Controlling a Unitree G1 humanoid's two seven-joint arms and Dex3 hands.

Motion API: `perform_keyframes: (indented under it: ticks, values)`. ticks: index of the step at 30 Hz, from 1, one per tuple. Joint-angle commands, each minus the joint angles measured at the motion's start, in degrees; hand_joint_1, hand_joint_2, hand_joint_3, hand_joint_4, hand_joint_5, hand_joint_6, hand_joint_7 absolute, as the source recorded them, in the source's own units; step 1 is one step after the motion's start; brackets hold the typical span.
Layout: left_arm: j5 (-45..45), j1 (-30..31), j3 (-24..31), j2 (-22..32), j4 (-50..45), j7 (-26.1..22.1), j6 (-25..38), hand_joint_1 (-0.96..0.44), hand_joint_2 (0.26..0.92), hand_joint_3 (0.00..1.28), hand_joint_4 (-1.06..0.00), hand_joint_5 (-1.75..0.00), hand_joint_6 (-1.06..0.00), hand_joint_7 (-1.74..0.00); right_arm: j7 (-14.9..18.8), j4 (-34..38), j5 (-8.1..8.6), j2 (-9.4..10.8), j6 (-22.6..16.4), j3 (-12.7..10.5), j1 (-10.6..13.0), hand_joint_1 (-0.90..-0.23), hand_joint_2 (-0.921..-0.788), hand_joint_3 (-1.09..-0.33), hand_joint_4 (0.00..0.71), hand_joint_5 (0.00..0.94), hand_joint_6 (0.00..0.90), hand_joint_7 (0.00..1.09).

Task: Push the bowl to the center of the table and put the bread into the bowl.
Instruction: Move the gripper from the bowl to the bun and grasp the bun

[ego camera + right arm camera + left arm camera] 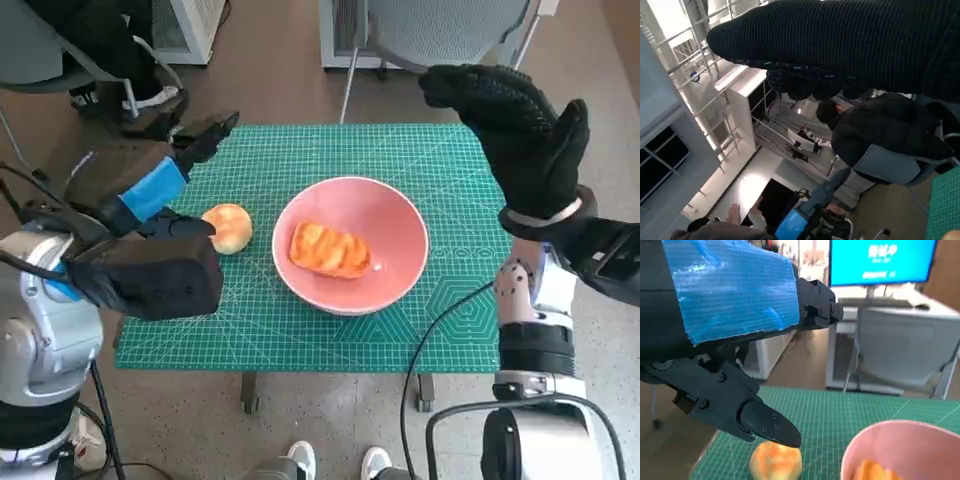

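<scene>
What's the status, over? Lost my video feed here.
Left hand open, over the round golden bread roll on the green cutting mat. Right hand raised, holding nothing. Pink bowl mid-table, one glazed bread inside. Nothing blocking.

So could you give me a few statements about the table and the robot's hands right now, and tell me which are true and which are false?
1. A piece of bread lies inside the pink bowl. True.
2. The bowl stands at the left edge of the green mat. False: it stands near the mat's middle.
3. A round bun lies on the mat outside the bowl, on its left side. True.
4. The right hand holds the bun. False: it is raised above the table's right edge and holds nothing.
5. The left hand is over the mat close to the bun. True.
6. The bowl is blue. False: it is pink.
</scene>
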Motion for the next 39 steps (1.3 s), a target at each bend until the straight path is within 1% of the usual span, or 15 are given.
perform_keyframes:
  ticks: [1,5,8,11,20,23,30,32,39]
  values:
    - [0.14,0.28,-0.24,0.56,1.21,-0.18,0.86,-0.37,0.79,0.0,-0.01,0.0,-0.23,-0.01,0.75,0.74,0.21,-0.29,0.76,-0.21,0.26,-0.716,-0.921,-0.81,0.318,0.001,0.407,0.01]
    - [0.11,0.31,-0.33,0.44,1.79,0.26,0.79,-0.36,0.787,0.0,-0.01,0.0,-0.24,-0.01,0.83,0.71,0.18,-0.32,0.75,-0.28,0.3,-0.717,-0.921,-0.81,0.318,0.001,0.408,0.01]
    - [0.21,0.42,-0.69,0.14,4.11,1.73,-0.19,-0.36,0.786,0.0,-0.01,0.0,-0.24,-0.01,0.93,0.54,0.18,-0.27,0.56,-0.3,0.46,-0.717,-0.921,-0.811,0.318,0.001,0.408,0.01]
    - [0.36,0.23,-1.67,-0.59,8.32,4.0,-1.68,-0.36,0.785,0.0,-0.01,0.0,-0.24,-0.01,0.72,0.26,-0.06,-0.31,0.51,-0.21,0.61,-0.717,-0.921,-0.811,0.318,0.0,0.407,0.01]
    - [0.71,-1.32,-4.98,-2.19,17.49,7.96,-4.39,-0.39,0.788,0.0,-0.01,0.0,-0.24,0.0,0.64,0.75,-0.22,-0.44,0.47,-0.29,0.47,-0.716,-0.921,-0.809,0.317,0.0,0.407,0.01]
    - [0.69,-1.71,-5.54,-2.34,18.98,8.65,-4.86,-0.39,0.789,0.0,-0.01,0.0,-0.23,0.0,0.6,0.7,-0.25,-0.46,0.51,-0.28,0.51,-0.716,-0.921,-0.808,0.317,0.0,0.407,0.01]
    - [1.89,-3.79,-8.68,-3.78,26.85,10.84,-5.83,-0.41,0.793,0.0,-0.01,0.0,-0.23,0.0,0.26,0.27,-0.48,-0.71,0.75,-0.23,0.87,-0.715,-0.921,-0.808,0.315,0.0,0.407,0.01]
    - [1.81,-4.02,-8.87,-3.79,27.41,11.1,-6.03,-0.41,0.794,0.0,-0.01,0.0,-0.23,0.0,0.25,0.25,-0.48,-0.71,0.76,-0.22,0.87,-0.715,-0.921,-0.808,0.315,0.0,0.407,0.01]
    - [2.57,-6.48,-11.2,-5.26,34.55,10.97,-5.45,-0.41,0.797,0.0,0.0,0.0,-0.22,0.0,-0.4,-1.06,-0.78,-0.94,0.74,-0.08,1.58,-0.714,-0.921,-0.808,0.315,0.0,0.407,0.01]
